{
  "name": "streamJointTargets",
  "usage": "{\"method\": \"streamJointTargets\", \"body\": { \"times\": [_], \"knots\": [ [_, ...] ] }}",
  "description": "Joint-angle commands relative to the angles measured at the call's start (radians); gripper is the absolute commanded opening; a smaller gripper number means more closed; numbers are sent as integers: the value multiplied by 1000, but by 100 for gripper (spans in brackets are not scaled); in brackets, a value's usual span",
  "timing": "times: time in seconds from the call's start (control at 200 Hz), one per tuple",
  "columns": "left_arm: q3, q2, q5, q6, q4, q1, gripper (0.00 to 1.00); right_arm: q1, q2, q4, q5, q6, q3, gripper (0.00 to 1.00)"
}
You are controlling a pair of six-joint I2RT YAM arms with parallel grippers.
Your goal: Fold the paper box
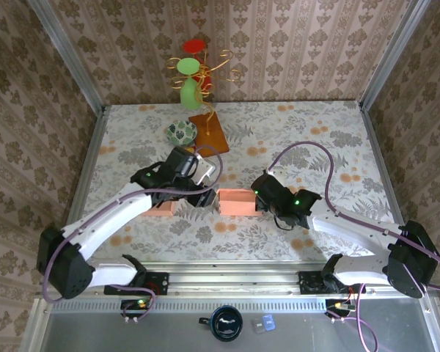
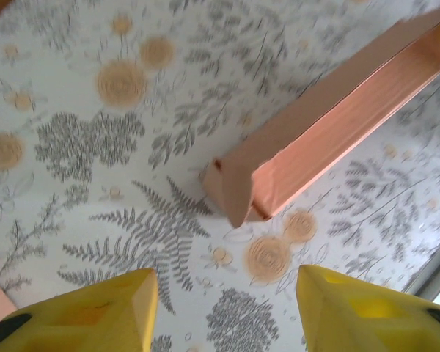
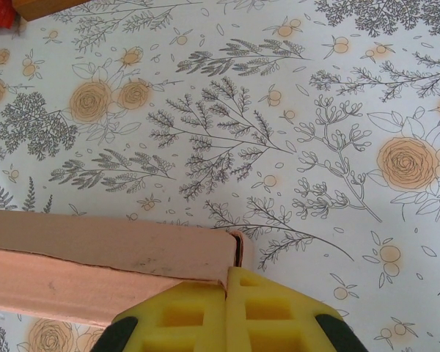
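The pink paper box (image 1: 235, 201) lies on the floral tablecloth at the middle of the table, between my two grippers. My right gripper (image 1: 258, 204) is at the box's right end. In the right wrist view its yellow fingers (image 3: 176, 315) press together on the end wall of the box (image 3: 95, 257), the right gripper (image 3: 227, 282) shut on it. My left gripper (image 1: 202, 196) hovers just off the box's left end. In the left wrist view the left gripper (image 2: 227, 308) stands open over bare cloth, short of the box's corner (image 2: 238, 191).
A second pink piece (image 1: 163, 207) lies under the left arm. At the back stand a wire ornament holder with a green vase (image 1: 191, 92), a brown board (image 1: 209, 132) and a green patterned disc (image 1: 181, 132). A dark mug (image 1: 226, 323) sits below the table's near edge.
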Motion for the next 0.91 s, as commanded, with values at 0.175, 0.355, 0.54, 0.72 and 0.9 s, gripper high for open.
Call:
{"method": "streamJointTargets", "body": {
  "times": [0.175,0.355,0.54,0.72,0.9],
  "knots": [
    [93,92,-38,35,-50,-22,51,10,23,-95,-15,25,13,0],
    [120,140,-24,21,-37,-29,48,8,22,-92,-16,30,8,0],
    [121,163,-21,11,-24,-31,42,7,26,-87,-20,30,7,0],
    [122,174,0,-5,-9,-42,36,7,26,-92,-20,30,8,0],
    [124,185,0,-13,-1,-54,35,8,26,-93,-21,30,6,0]
  ]
}}
